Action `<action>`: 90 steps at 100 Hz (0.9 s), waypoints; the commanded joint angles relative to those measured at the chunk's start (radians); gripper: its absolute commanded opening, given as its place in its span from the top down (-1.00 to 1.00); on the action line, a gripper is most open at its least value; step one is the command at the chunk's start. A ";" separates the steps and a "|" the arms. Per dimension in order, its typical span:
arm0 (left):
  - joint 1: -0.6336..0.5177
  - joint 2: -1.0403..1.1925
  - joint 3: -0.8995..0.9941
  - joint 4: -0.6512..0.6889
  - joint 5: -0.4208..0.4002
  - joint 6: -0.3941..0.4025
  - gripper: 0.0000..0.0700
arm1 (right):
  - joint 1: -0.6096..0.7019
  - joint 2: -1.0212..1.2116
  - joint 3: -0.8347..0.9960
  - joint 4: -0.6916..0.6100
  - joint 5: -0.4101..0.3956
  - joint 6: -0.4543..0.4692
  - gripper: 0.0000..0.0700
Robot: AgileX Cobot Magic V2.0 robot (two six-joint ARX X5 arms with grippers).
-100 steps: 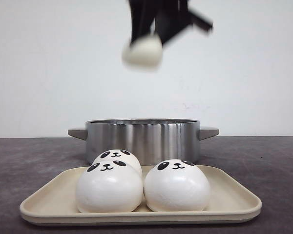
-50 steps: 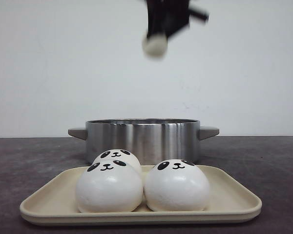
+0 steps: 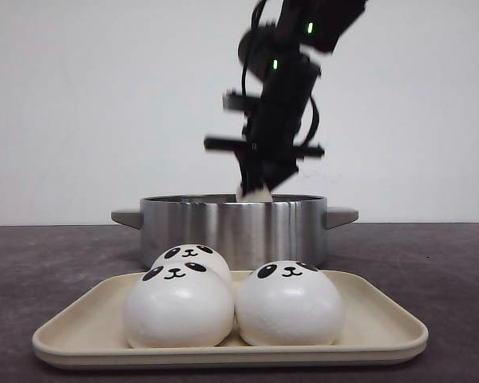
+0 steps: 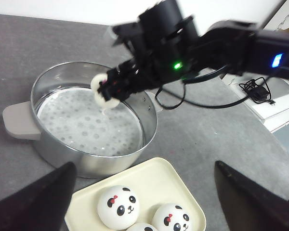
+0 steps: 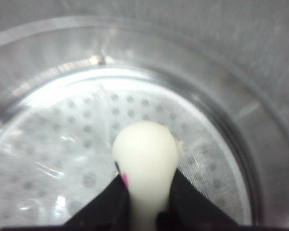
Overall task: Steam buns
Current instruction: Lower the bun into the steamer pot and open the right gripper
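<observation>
right hand (image 3: 259, 185) gripping bun (image 4: 106, 93), above steamer (image 3: 233, 227) rim

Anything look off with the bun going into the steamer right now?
Yes: the bun in the right tool is pinched hard and bulges out between the fingers, out of its dome shape, above the pot's perforated steamer plate. The three buns on the tray look intact and upright.

Even bright light; right wrist view blurred.

Open steamer pot (image 4: 94, 125) mouth, perforated floor bare; buns (image 3: 231, 299) crowding tray (image 3: 383, 327) front.
</observation>
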 commanded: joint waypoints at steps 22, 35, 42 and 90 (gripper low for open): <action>-0.005 0.005 0.012 0.007 -0.002 0.011 -0.59 | -0.008 0.043 0.018 -0.025 0.037 0.015 0.28; -0.005 0.005 0.012 0.007 -0.002 0.011 -0.59 | -0.011 0.043 0.018 -0.038 0.048 0.018 -0.31; -0.005 0.005 0.012 0.007 -0.002 0.011 -0.59 | -0.014 0.043 0.018 -0.059 0.049 0.024 -0.36; -0.005 0.005 0.012 0.007 -0.002 0.010 -0.59 | -0.016 0.002 0.205 -0.155 0.048 0.037 -0.43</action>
